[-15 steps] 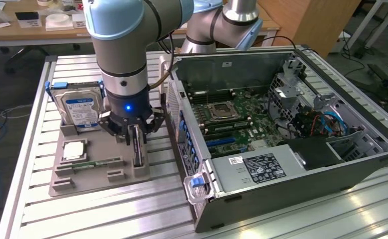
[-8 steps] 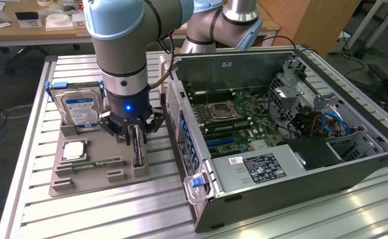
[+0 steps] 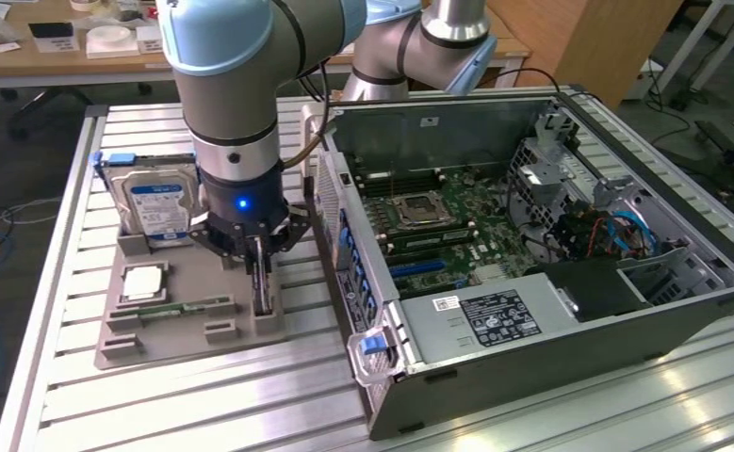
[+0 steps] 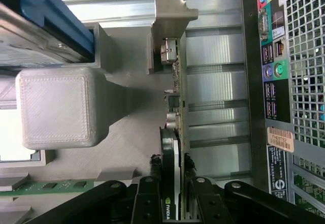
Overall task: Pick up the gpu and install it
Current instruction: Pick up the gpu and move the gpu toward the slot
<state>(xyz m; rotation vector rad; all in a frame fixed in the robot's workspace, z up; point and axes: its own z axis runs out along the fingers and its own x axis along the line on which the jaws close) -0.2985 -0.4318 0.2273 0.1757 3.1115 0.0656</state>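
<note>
The gpu point(image 3: 264, 299) stands on edge in a slot at the exterior view's right side of the grey holder tray point(image 3: 153, 348). My gripper point(image 3: 261, 264) points straight down over it. In the wrist view the gpu point(image 4: 177, 102) runs away from the camera as a thin green board with a black cooler, its metal bracket end seated against a grey post point(image 4: 170, 16). My gripper point(image 4: 171, 165) straddles the card. One black finger point(image 4: 152, 183) presses the cooler side and the other finger point(image 4: 195, 188) presses the board side.
The tray also holds a silver hard drive point(image 3: 155, 202) with a blue-white label, a square chip point(image 3: 143, 281) and a narrow memory stick point(image 3: 171, 308). The open computer case point(image 3: 530, 311) lies just to the exterior view's right, its rear ports point(image 4: 277, 82) close beside the gpu.
</note>
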